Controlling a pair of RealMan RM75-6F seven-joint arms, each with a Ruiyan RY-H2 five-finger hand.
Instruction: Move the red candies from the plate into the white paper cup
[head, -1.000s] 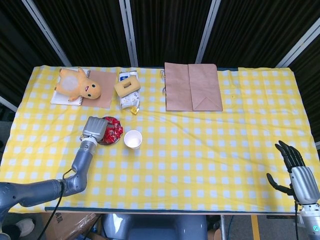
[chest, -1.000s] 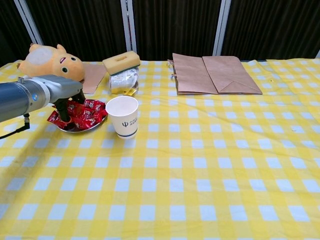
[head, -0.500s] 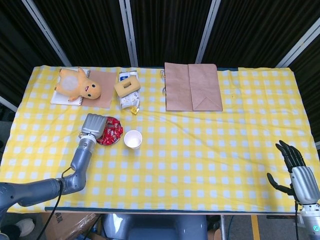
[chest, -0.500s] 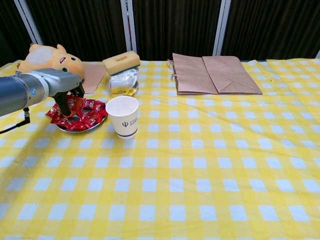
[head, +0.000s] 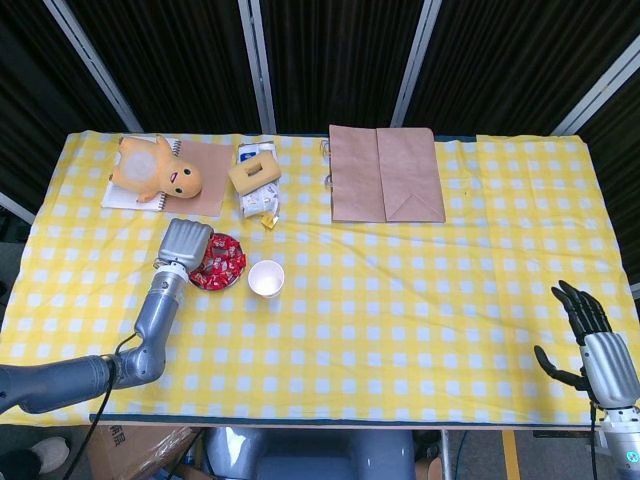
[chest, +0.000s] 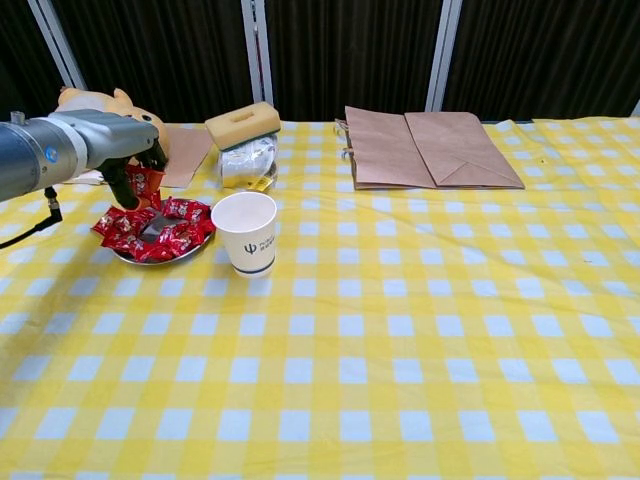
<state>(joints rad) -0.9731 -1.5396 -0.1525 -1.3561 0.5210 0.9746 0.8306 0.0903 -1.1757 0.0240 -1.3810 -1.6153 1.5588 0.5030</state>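
1. I was in the step of carrying one candy (chest: 146, 183): my left hand (chest: 128, 172) had its fingers closed on a red candy and held it above the plate (chest: 150, 258), clear of the pile.

2. The other candies (chest: 170, 232) lay heaped on the plate. The cup (chest: 246, 232) stood upright just beside the plate, at about 3 o'clock from it in the chest view, and I could see nothing inside it from these views.

3. In the head view the left hand (head: 186, 245) covered the 9 o'clock edge of the plate (head: 232, 277), and the cup (head: 266, 278) stood at about 4 o'clock from the plate.

4. My right hand (head: 592, 337) waited far away, near the 4 o'clock corner of the table (head: 420, 300). Its fingers were apart and it held nothing.

5. For the next move, I judged that I had to bring the left hand toward 3 o'clock until the candy was over the mouth of the cup, and only then spread the fingers. The cup is light, so I think a touch on its rim could tip it.

6. Compared with one second before, the left hand was higher. Then its fingers were down in the pile; half a second later they were coming up with the candy, and at this moment the candy hung free above the plate. The cup and the right hand had not moved.
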